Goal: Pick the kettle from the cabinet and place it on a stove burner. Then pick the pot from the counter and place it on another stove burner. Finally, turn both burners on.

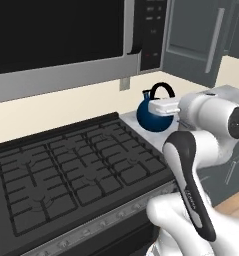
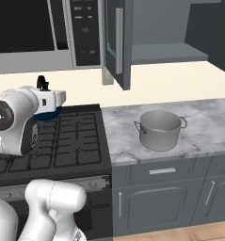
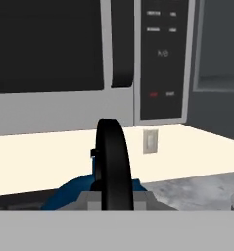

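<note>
My gripper is shut on the black arched handle of the dark-blue kettle. The kettle is held up in the air above the black stove. In the hand view the handle stands between my fingertips, above the blue body. From the right base view the arm hides most of the kettle. The grey pot stands on the marble counter, right of the stove burners. The cabinet is open.
A silver-black microwave hangs over the stove. The open cabinet door juts out beside it. A silver knob strip runs along the stove front. A wall outlet sits behind the kettle.
</note>
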